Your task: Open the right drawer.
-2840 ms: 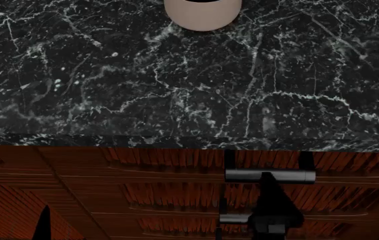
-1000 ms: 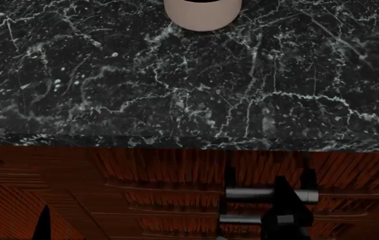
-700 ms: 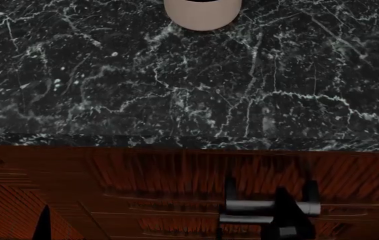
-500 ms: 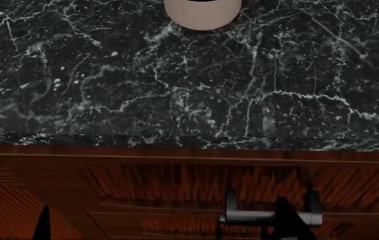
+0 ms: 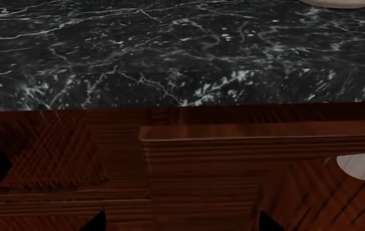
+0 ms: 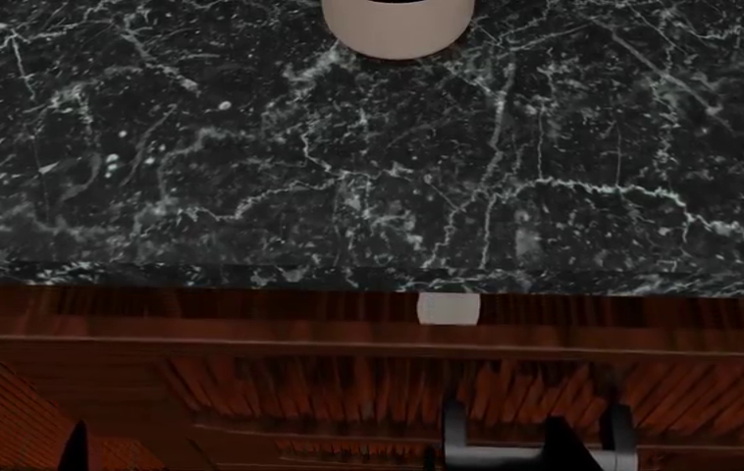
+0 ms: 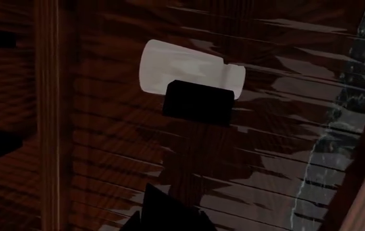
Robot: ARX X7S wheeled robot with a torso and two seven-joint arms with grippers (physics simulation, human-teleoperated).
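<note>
Right drawer [image 6: 345, 339]: reddish-brown wood grain, pulled out below black marble tabletop [image 6: 215, 147] front edge | silver bar handle [image 6: 529, 456] | right tool [image 6: 558, 446] at handle, grip unclear | pale cylinder [image 6: 398, 25] at far edge

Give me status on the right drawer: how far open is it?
Partly done: the right drawer stands out from under the black marble countertop, its top edge clear of the counter lip and a strip of interior showing. In hand: the right gripper is at the silver bar handle; its grip cannot be confirmed. Left: the opening looks shallow, so more pulling is probably needed. The left gripper is idle.
</note>
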